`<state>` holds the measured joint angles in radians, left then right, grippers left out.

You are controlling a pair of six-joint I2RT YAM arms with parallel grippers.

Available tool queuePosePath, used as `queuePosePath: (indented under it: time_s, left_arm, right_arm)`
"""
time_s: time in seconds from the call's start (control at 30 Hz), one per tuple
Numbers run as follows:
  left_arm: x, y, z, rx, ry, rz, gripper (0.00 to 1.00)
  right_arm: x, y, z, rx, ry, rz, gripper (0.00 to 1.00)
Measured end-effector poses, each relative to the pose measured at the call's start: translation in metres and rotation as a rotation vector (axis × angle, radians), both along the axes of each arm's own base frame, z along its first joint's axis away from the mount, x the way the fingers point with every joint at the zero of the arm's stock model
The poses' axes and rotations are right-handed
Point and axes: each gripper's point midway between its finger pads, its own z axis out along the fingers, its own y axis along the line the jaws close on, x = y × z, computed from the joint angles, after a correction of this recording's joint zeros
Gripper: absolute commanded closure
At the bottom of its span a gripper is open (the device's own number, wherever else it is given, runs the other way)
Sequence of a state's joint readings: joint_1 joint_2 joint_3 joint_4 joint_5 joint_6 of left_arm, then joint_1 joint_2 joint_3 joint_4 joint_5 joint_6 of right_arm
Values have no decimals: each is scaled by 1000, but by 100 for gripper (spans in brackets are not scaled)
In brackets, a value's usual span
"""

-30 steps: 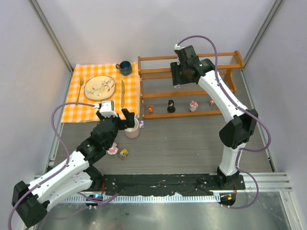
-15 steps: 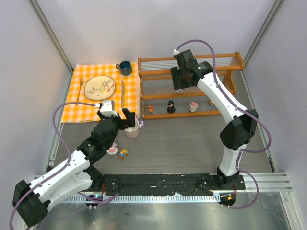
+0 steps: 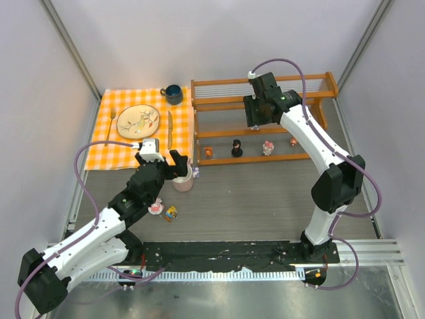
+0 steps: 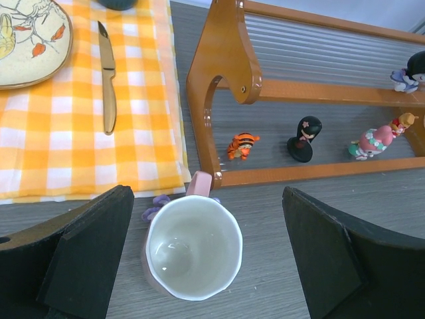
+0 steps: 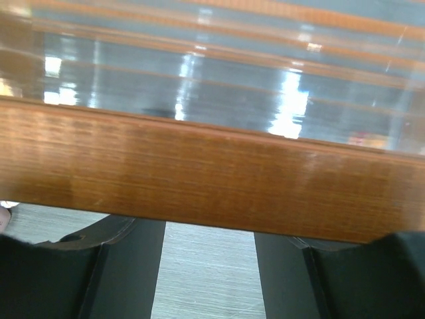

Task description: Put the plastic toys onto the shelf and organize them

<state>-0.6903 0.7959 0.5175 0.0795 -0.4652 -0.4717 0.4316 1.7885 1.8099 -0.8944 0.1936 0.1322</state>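
The wooden shelf (image 3: 219, 109) stands at the back right. On its lower rail stand an orange tiger toy (image 3: 208, 152), a black toy (image 3: 236, 147), a pink toy (image 3: 267, 147) and a small yellow toy (image 3: 293, 141). The left wrist view also shows a blue-purple toy (image 4: 412, 72) on the upper rail. A pink-white toy (image 3: 155, 209) and a yellow-orange toy (image 3: 171, 213) lie on the table. A purple toy (image 4: 154, 206) lies behind the mug (image 4: 192, 247). My left gripper (image 4: 206, 259) is open above the mug. My right gripper (image 3: 255, 114) is closed on something at the shelf's upper rail (image 5: 212, 176), its fingertips hidden.
An orange checked cloth (image 3: 126, 143) at the back left holds a plate (image 3: 138, 119), a fork, a knife (image 3: 170, 129) and a dark blue cup (image 3: 174, 94). The shelf's left end post (image 4: 216, 100) stands just behind the mug.
My right gripper has moved a little to the right along the shelf's upper tier. The left arm has barely moved.
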Motion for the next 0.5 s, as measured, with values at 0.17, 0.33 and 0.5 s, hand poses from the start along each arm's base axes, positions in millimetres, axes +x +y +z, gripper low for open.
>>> queuePosePath:
  time_s: [0.17, 0.33, 0.5]
  left_arm:
    - [1, 0, -1, 0, 3, -2, 0]
    - [1, -1, -2, -1, 3, -7, 0]
    - [1, -1, -3, -3, 2, -8, 0]
  right_arm:
    - [1, 1, 0, 12, -11, 9, 99]
    - [3, 4, 1, 25, -20, 31, 99]
    - [5, 7, 1, 35, -31, 49, 99]
